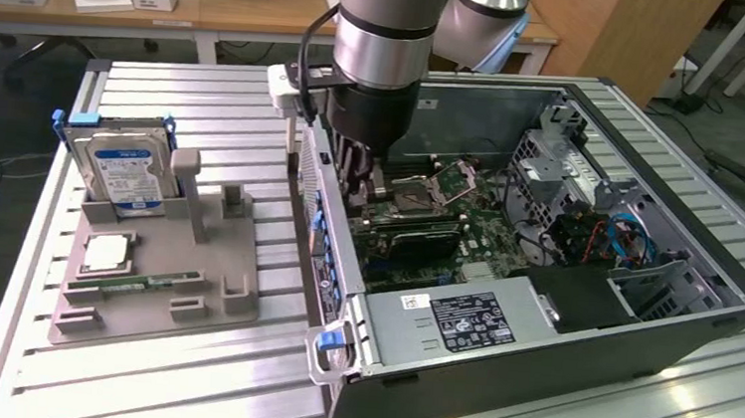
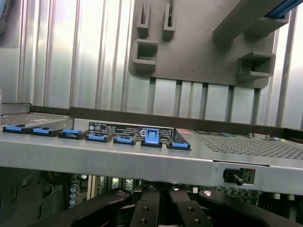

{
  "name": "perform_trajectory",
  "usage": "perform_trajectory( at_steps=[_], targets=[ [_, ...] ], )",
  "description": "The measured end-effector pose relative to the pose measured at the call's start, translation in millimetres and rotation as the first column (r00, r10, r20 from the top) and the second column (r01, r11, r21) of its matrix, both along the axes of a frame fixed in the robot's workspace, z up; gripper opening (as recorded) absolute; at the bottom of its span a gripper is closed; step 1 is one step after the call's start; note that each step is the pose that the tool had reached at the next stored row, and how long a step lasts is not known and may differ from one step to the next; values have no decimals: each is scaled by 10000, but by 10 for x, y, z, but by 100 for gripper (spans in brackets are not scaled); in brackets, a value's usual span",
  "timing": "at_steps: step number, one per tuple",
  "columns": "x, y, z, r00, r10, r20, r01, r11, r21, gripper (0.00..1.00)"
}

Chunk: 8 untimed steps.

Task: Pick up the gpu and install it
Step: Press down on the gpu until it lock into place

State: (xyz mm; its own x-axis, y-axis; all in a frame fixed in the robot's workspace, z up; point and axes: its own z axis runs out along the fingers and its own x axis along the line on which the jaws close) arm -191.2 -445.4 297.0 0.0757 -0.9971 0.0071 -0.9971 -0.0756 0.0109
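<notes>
Reaching inside the computer case (image 1: 685,294), the pressed-together gripper (image 1: 371,191) hovers over the gpu (image 1: 413,240), probably light, stiff, edge-held.

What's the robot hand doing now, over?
Gripper shut, down inside the computer case. Black card sits on the board below it. Nothing blocking.

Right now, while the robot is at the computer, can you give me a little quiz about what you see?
1. True or false: the hard drive stands upright in the gray holder.
2. Where is the claw? A) above the hard drive B) inside the open computer case C) over the wooden desk
3. Fill in: the clips along the case's edge are ____.

Key: 1 true; 2 B; 3 blue.
</notes>
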Motion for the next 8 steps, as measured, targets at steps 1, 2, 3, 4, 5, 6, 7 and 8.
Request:
perform_trajectory(
  at_steps=[1, 2, 3, 4, 5, 6, 7, 8],
  targets=[
    [0, 0, -1, 10000, 0, 0, 0, 10000, 0, 10],
    [0, 1, -2, 10000, 1, 0, -1, 10000, 1, 10],
    [0, 2, -3, 10000, 0, 2, 0, 10000, 3, 10],
    [0, 4, -4, 10000, 0, 2, 0, 10000, 3, 10],
    [0, 10, -4, 10000, -2, 2, 2, 10000, 3, 10],
    [0, 17, -5, 10000, -2, 2, 2, 10000, 2, 10],
    [0, 21, -6, 10000, 0, 1, 0, 10000, 2, 10],
    [1, 23, -7, 10000, 1, 1, -1, 10000, 2, 10]
  ],
)
